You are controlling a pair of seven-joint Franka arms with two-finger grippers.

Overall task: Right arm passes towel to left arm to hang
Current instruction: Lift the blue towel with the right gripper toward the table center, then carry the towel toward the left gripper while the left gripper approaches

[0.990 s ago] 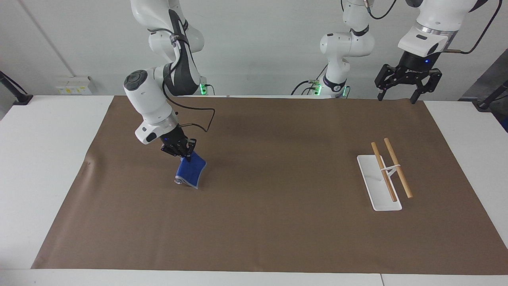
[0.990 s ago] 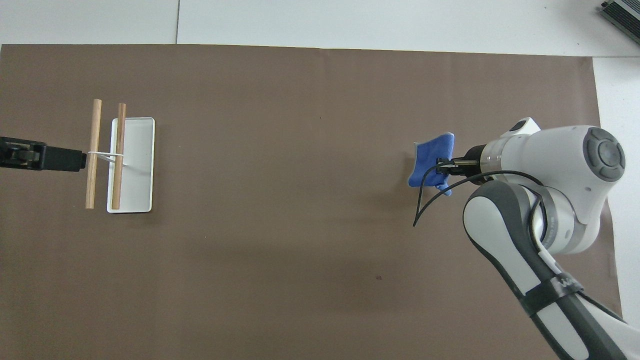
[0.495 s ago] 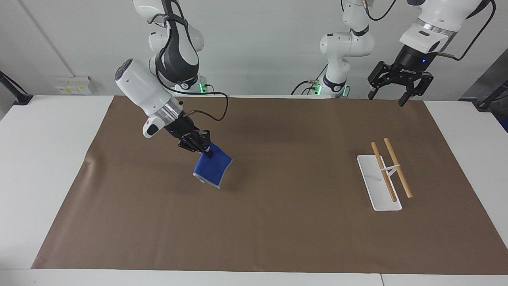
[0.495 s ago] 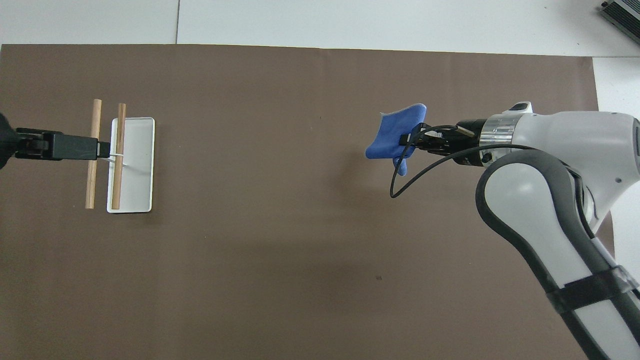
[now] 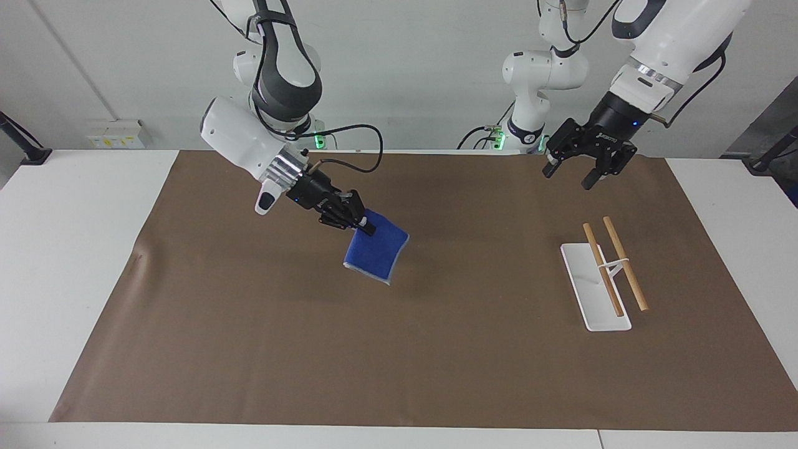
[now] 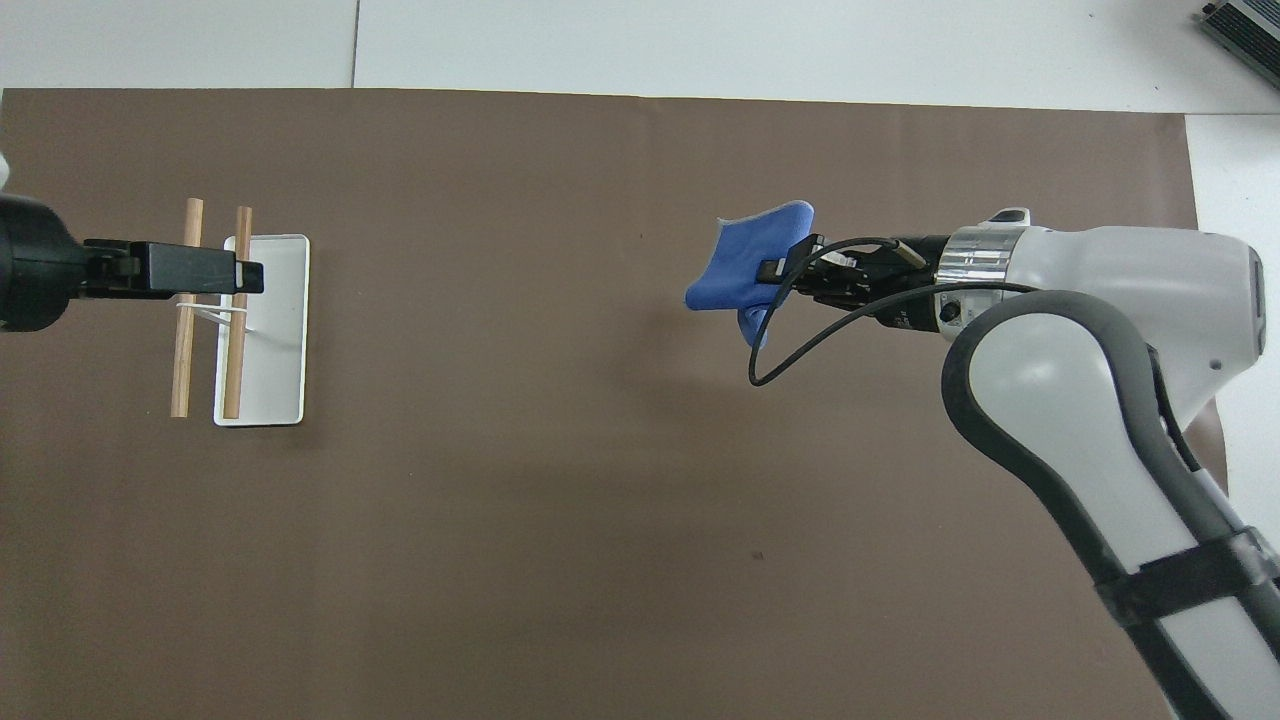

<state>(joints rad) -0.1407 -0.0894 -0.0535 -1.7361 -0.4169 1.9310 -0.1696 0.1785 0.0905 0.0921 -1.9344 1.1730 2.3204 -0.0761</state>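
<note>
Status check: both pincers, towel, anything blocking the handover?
Right pincer shut on towel, held up over mat. Left pincer open, empty, raised above the hanging rack. Rack bare. Nothing between them.

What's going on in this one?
The right gripper is shut on a folded blue towel, holding it in the air over the brown mat. The left gripper hangs open above the mat near the wooden-bar hanging rack. The two grippers are well apart; no handover yet.
</note>
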